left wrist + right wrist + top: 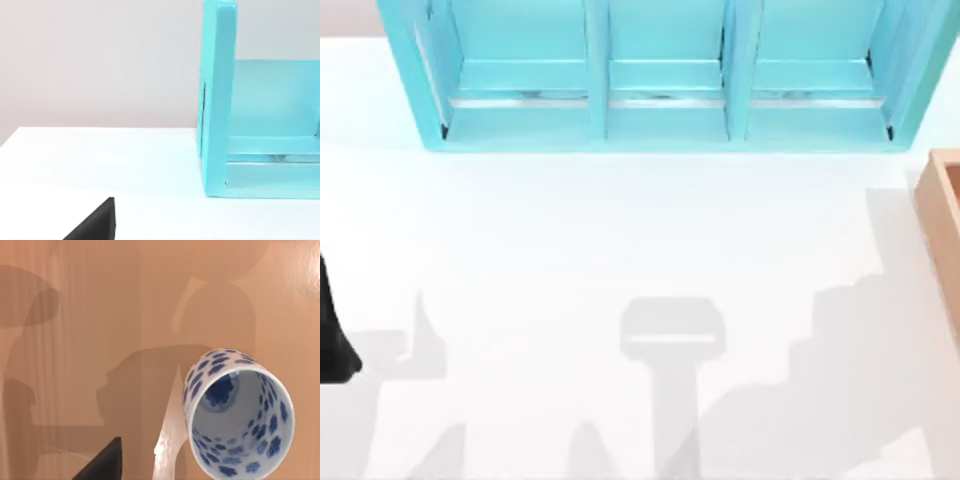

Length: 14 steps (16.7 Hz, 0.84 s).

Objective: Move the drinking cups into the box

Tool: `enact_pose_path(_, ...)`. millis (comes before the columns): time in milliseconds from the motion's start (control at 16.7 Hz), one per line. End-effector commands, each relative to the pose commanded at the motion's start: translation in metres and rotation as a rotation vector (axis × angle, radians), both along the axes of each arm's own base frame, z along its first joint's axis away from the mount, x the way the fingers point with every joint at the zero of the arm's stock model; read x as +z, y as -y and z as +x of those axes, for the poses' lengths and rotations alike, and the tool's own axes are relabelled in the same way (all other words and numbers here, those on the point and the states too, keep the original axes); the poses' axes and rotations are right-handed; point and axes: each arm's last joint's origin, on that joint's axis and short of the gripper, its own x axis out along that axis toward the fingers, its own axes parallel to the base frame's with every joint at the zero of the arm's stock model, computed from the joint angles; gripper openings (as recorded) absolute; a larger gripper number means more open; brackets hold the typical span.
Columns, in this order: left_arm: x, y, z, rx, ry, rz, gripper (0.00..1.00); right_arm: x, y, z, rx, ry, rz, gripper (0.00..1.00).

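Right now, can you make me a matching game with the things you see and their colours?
Things:
1. cup
2. cabinet
3. box
4. table

Colours:
A. plain white
B. turquoise
C. white with blue flowers
D. orange-brown

Pairs: 1-C, 2-B, 3-D, 4-A
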Motion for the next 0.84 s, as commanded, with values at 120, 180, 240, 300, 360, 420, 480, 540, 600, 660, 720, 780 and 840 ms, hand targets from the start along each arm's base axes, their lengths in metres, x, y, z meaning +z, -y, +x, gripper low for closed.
enact_pose_path(120, 0.000, 0.000, 0.000, 0.000, 0.000, 0.000, 1.00, 0.005, 0.000, 0.001, 0.003, 0.002, -0.002, 1.00)
enact_pose_path(180, 0.000, 0.000, 0.000, 0.000, 0.000, 0.000, 1.00, 0.011, 0.000, 0.002, 0.004, 0.003, -0.002, 1.00)
enact_pose_path(240, 0.000, 0.000, 0.000, 0.000, 0.000, 0.000, 1.00, 0.019, 0.000, 0.003, 0.005, 0.003, -0.002, 1.00)
enact_pose_path(300, 0.000, 0.000, 0.000, 0.000, 0.000, 0.000, 1.00, 0.028, 0.001, 0.005, 0.004, 0.001, -0.001, 1.00)
enact_pose_path(360, 0.000, 0.000, 0.000, 0.000, 0.000, 0.000, 1.00, 0.036, 0.002, 0.006, 0.003, -0.004, 0.002, 1.00)
enact_pose_path(420, 0.000, 0.000, 0.000, 0.000, 0.000, 0.000, 1.00, 0.045, 0.002, 0.006, 0.002, -0.009, 0.003, 1.00)
enact_pose_path(480, 0.000, 0.000, 0.000, 0.000, 0.000, 0.000, 1.00, 0.055, 0.002, 0.006, 0.001, -0.008, 0.003, 1.00)
enact_pose_path(540, 0.000, 0.000, 0.000, 0.000, 0.000, 0.000, 1.00, 0.067, 0.002, 0.005, 0.001, -0.005, 0.001, 1.00)
enact_pose_path(600, 0.000, 0.000, 0.000, 0.000, 0.000, 0.000, 1.00, 0.079, 0.001, 0.003, 0.000, -0.002, 0.000, 1.00)
enact_pose_path(660, 0.000, 0.000, 0.000, 0.000, 0.000, 0.000, 1.00, 0.089, 0.001, 0.002, 0.000, 0.000, 0.000, 1.00)
enact_pose_path(720, 0.000, 0.000, 0.000, 0.000, 0.000, 0.000, 1.00, 0.095, 0.000, 0.001, 0.000, 0.000, 0.000, 1.00)
enact_pose_path(780, 0.000, 0.000, 0.000, 0.000, 0.000, 0.000, 1.00, 0.099, 0.000, 0.000, 0.000, 0.000, 0.000, 1.00)
enact_pose_path(840, 0.000, 0.000, 0.000, 0.000, 0.000, 0.000, 1.00, 0.100, 0.000, 0.000, 0.000, 0.000, 0.000, 1.00)
